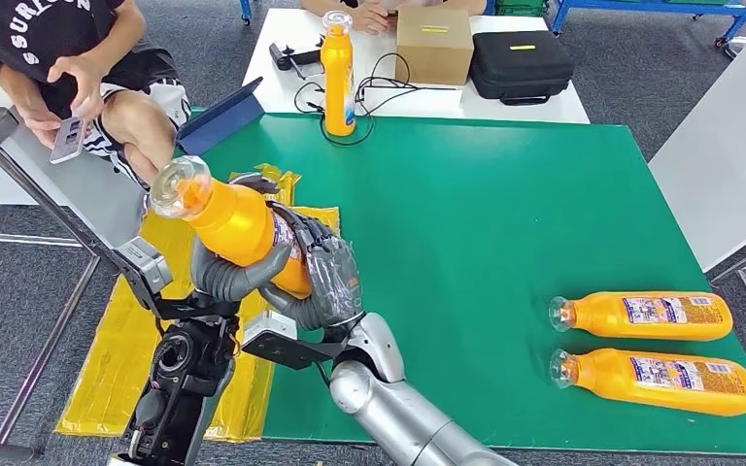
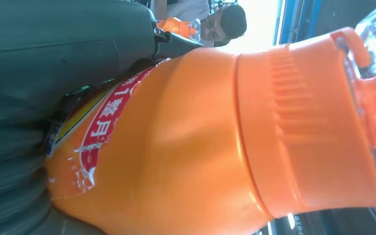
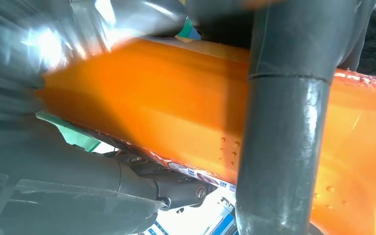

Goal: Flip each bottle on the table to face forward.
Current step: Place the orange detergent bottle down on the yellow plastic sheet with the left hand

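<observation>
- I have the green counter [image 1: 505, 214] in front of me, the biggest thing in the head view; behind it stands a white counter [image 1: 282, 87] with a cardboard box [image 1: 434, 44], a black case [image 1: 522, 64] and loose cables; yellow sheeting [image 1: 117, 359] lies on the green counter at my left.
- A seated person [image 1: 78, 68] is close to the left corner, phone in hand; I judge a swing of the bottle outward could reach that knee, so any turn should stay over the green.
- Both hands are wrapped around one orange bottle [image 1: 238, 228], lifted off the counter near its left edge and tilted, clear cap pointing up and away to the left; the left hand [image 1: 228, 277] cups it from below with fingers closed on the body; the right hand [image 1: 325, 277] closes over its lower half, a dark finger crossing the orange in the right wrist view.
- My worry: a two-hand regrip on smooth plastic; if one hand lets go before the other is firm, the bottle may slip and drop onto the sheeting.
- Two more orange bottles [image 1: 656, 316] lie on their sides near the right end, labels showing, just apart from each other; a careless set-down could roll into them.
- One upright bottle [image 1: 337, 73] stands at the far edge.
</observation>
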Controlling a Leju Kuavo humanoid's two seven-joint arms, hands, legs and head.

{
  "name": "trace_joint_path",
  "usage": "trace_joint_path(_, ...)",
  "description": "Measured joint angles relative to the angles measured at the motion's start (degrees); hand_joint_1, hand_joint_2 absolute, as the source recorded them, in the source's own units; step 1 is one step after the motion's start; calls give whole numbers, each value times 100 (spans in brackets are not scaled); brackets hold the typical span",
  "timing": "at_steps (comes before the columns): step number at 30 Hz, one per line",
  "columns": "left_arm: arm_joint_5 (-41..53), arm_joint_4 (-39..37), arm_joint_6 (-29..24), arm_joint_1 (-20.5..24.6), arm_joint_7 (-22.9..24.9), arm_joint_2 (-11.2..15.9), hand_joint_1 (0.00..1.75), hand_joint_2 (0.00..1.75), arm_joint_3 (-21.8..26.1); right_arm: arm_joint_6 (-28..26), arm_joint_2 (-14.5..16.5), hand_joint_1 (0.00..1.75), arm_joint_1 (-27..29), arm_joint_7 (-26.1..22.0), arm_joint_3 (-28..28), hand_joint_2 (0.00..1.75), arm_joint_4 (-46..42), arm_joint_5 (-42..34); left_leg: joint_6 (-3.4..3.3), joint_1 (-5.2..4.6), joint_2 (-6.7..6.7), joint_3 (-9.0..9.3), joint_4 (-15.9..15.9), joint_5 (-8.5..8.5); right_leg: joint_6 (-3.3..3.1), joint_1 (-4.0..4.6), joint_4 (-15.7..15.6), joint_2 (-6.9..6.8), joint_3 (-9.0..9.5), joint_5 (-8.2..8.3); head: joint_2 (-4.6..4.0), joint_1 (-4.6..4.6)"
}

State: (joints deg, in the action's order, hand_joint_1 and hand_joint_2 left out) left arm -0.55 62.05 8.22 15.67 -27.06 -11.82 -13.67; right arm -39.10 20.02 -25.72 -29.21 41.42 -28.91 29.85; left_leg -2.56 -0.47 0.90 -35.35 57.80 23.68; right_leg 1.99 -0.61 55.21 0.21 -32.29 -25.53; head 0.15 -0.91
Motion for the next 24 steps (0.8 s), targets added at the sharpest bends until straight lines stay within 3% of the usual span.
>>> trace_joint_path(5,-29,-7,-107,2,-75,4,175,175,35,-9,0,175,-77,14,138,175,77,-171,0,0,0,0,0,0,0,0,0,0,0,0,0,0)
trace_joint_path(6,-51,-10,-125,3,-95,7,175,175,43,-11,0,149,-102,19,181,175,98,-217,0,0,-1,1,0,0,0,0,0,0,0,1,0,0)
trace_joint_path(9,-121,-23,-157,16,-132,11,175,175,66,-24,0,18,-165,-13,258,175,168,-339,0,0,0,1,0,0,0,0,0,0,0,1,0,0)
trace_joint_path(10,-135,-27,-166,27,-137,11,175,175,68,-35,0,0,-173,-61,269,175,188,-388,0,0,1,1,0,0,0,0,0,0,0,1,0,0)
trace_joint_path(14,-192,-28,-219,62,-148,13,175,175,76,28,-10,0,-160,-414,258,175,208,-760,0,0,0,0,0,0,0,0,0,0,1,0,0,1)
trace_joint_path(18,-237,-27,-330,64,-120,29,175,175,96,696,-134,0,-25,-601,86,0,-182,-1718,0,0,4,0,0,0,0,0,0,-2,1,0,0,0)
trace_joint_path(20,-242,-26,-405,59,-96,43,175,175,88,1156,-284,0,155,-521,-95,0,-649,-2361,0,0,12,-2,0,0,0,0,0,-6,1,0,0,1)
trace_joint_path(24,-144,-26,-846,22,-96,104,175,175,161,1584,-708,0,774,-425,-776,175,-2081,-3681,-1,-3,22,-4,0,0,0,-2,-3,-13,3,0,1,-1)
